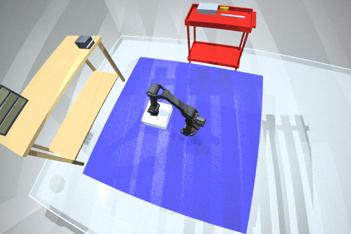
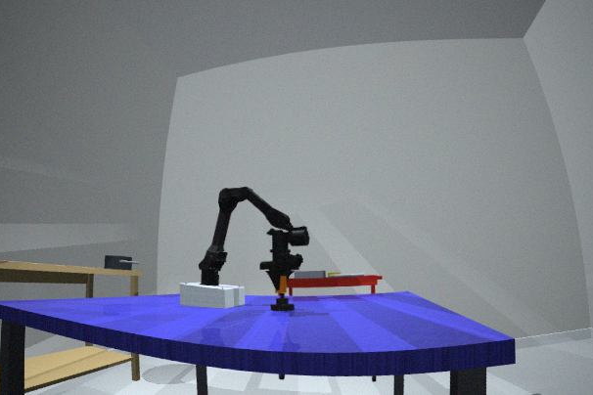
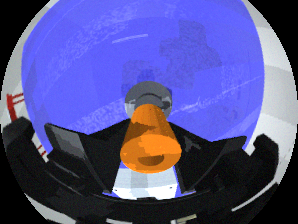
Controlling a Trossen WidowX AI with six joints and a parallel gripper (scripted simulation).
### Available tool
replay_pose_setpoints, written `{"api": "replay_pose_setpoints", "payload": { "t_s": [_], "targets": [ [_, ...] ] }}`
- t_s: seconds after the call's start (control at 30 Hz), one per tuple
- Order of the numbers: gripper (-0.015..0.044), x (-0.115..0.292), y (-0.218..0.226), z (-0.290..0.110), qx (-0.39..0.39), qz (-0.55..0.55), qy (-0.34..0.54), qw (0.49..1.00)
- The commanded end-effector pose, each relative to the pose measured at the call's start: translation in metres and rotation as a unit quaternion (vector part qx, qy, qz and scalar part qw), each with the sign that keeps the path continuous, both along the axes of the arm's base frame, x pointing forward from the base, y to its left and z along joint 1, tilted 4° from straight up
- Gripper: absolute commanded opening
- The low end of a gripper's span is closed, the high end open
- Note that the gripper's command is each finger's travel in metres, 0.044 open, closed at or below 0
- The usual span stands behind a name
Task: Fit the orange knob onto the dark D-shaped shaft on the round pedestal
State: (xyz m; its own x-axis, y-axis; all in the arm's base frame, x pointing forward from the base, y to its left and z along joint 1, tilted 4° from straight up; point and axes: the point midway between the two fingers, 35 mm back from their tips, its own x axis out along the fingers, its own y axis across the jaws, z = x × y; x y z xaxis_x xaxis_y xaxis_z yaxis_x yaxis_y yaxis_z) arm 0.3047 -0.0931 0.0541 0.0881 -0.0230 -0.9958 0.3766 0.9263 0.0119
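Note:
The orange knob (image 2: 283,284) (image 3: 150,140) is upright between the fingers of my gripper (image 2: 281,289) (image 3: 150,125), which is shut on it. Only a sliver of the knob shows in the top view. The round pedestal (image 2: 282,308) (image 3: 134,96) stands on the table directly below, dark in the exterior view and grey in the wrist view. A short dark piece of the shaft (image 2: 282,297) shows between the knob's lower end and the pedestal, so the knob is above the pedestal, not down on it. The knob hides the shaft's top; the flat sides cannot be seen.
The arm's white base block (image 1: 157,119) (image 2: 203,295) stands left of the pedestal on the blue table (image 1: 214,179) (image 2: 372,337). A wooden bench (image 1: 50,72) stands beyond the table's left edge and a red cart (image 1: 214,55) behind it.

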Motion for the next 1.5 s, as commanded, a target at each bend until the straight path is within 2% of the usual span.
{"api": "replay_pose_setpoints", "payload": {
  "t_s": [0.0, 1.47],
  "targets": [
    [0.0000, 0.0019, -0.0010, -0.0004, -0.001, -0.002, -0.001, 1.000],
    [0.0000, 0.0016, -0.0021, 0.0023, 0.000, -0.015, -0.001, 1.000]
  ]
}}
